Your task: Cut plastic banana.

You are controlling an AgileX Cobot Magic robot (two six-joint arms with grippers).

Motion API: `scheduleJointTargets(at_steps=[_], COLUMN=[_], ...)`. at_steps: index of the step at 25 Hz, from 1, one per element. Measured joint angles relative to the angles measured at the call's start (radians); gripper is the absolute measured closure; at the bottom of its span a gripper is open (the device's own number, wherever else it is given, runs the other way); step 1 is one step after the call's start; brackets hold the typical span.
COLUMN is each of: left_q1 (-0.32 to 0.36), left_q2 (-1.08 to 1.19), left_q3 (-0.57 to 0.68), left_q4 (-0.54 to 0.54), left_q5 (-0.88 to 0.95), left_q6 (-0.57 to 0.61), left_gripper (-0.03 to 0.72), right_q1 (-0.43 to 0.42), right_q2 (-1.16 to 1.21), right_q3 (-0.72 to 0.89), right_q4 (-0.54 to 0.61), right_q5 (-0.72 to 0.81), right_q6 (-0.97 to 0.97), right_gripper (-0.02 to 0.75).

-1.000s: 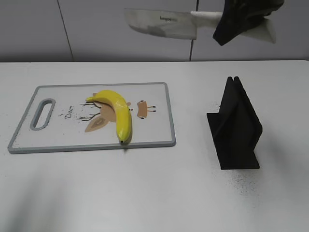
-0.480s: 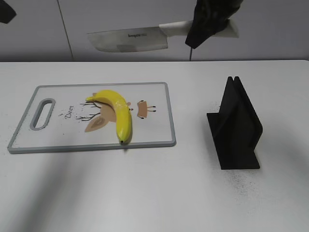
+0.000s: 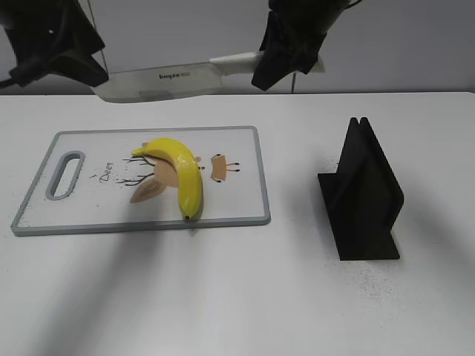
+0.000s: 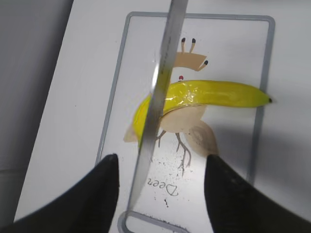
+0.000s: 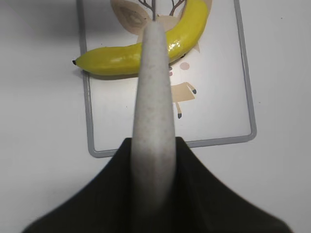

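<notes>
1. On the cutting board (image 3: 245, 211), left of the middle of the white surface (image 3: 297, 297), the banana (image 3: 182, 169) lies loose, stem to the far left and dark tip at the board's near edge. Nothing pins it. If you bring the blade down off its crest, I judge the glossy curve will roll or skid aside rather than part.

2. Your right tool (image 3: 286, 52) is clamped on the pale handle of the knife (image 3: 159, 80), which hangs high above the board's far edge, blade pointing left. The grip sits around the handle's middle, so a hard press could make the knife twist in the tool.

3. Your left tool (image 4: 158, 187) has its fingers (image 4: 97, 194) spread wide and holds nothing. In its wrist view the blade runs between them, and in the exterior view the blade tip is close by this tool. Whether they touch I cannot tell. Lower the knife carelessly and you may strike that tool.

4. The right wrist view shows the handle lined up over the banana's middle, but a slant in the blade is hard to judge from there. A tilted cut would likely push the banana off the board's near edge.

5. The black stand (image 3: 364, 196) sits well to the right; keep your right elbow clear of it.
</notes>
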Motion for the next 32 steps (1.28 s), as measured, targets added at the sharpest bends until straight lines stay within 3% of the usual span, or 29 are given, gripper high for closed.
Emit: scheduleJointTargets(at_steps=[9,15,23,32], left_q1=[-0.004,-0.004,-0.004,-0.005], left_q2=[0.094,0.122,0.168,0.177], left_q3=[-0.003,-0.003,-0.004,-0.005], left_q4=[-0.003,-0.003,-0.007,-0.033], left_q5=[-0.093,-0.095,-0.136,-0.157], left_q6=[0.033,0.044,0.047,0.070], left_gripper=[0.176,0.366,0.457,0.674], right_q1=[0.000,-0.005,-0.053,-0.078], right_q2=[0.019,0.050,0.053,0.072], right_q3=[-0.005,-0.005,-0.006,-0.007], right_q4=[0.016,0.028,0.126,0.132], right_q5=[-0.001,-0.043,-0.045,-0.047], right_q6=[-0.077,-0.089,-0.145,-0.188], right_gripper=[0.547,0.547,0.547,0.544])
